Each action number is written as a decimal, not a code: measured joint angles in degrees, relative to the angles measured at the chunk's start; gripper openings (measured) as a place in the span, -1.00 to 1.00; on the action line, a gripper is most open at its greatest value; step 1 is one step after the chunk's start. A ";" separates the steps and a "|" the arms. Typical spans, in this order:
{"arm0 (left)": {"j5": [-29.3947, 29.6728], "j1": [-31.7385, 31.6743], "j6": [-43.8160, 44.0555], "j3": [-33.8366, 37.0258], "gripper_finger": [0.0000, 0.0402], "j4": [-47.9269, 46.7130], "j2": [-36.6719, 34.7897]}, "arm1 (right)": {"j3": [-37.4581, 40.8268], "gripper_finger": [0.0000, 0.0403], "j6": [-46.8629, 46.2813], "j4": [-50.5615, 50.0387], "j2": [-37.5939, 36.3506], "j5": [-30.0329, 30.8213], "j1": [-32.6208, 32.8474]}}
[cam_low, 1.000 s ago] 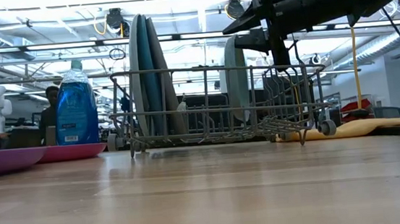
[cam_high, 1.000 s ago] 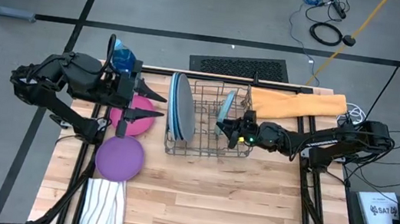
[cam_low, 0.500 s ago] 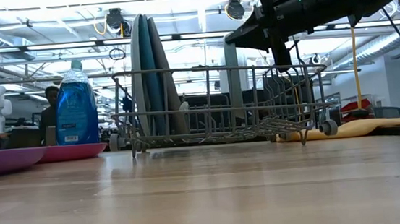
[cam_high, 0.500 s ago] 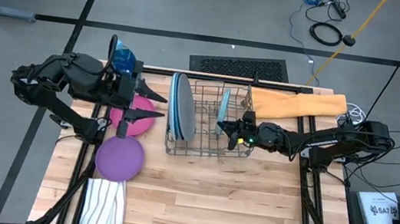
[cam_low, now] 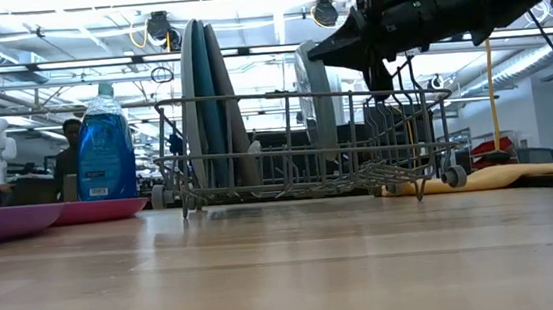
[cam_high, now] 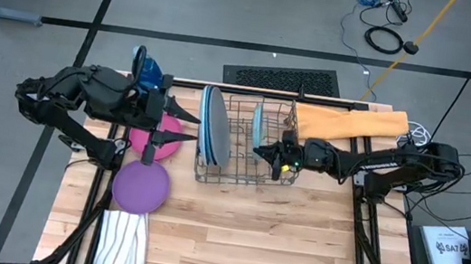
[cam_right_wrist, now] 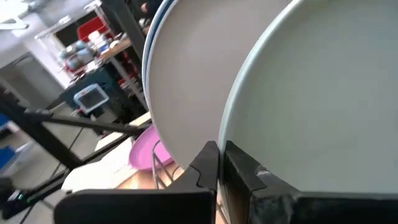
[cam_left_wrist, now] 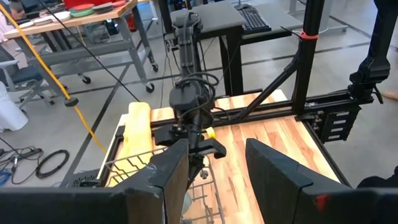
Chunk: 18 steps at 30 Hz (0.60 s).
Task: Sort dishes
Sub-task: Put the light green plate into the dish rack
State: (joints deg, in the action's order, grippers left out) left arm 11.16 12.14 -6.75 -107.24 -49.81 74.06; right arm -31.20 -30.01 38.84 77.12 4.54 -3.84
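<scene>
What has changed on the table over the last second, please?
The right gripper has closed its fingers, which stood apart a second ago, and nudged the pale teal plate into a lean toward the large plates in the dish rack. The left gripper edged slightly toward the rack, still open over the magenta plate. The three large plates and the purple plate stayed put.

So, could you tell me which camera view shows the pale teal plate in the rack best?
The right wrist view: the pale teal plate fills it, right beyond the shut right gripper. The high view shows only its thin top edge, the low view a narrow leaning sliver in the dish rack; the left wrist view barely shows it.
</scene>
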 joint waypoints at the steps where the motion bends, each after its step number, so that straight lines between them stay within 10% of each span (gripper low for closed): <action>1: 0.00 0.00 0.01 0.00 -0.19 0.02 0.00 | -0.03 -0.99 0.28 -0.57 0.00 -1.48 -0.70; 18: -0.17 0.00 0.36 0.00 -0.19 -0.27 0.00 | -0.17 -0.99 -3.33 -5.01 -0.15 -18.15 -10.46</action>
State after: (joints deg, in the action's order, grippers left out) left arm 10.98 12.14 -6.39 -107.24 -50.09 74.06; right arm -31.38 -33.34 33.84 76.97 -13.61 -14.30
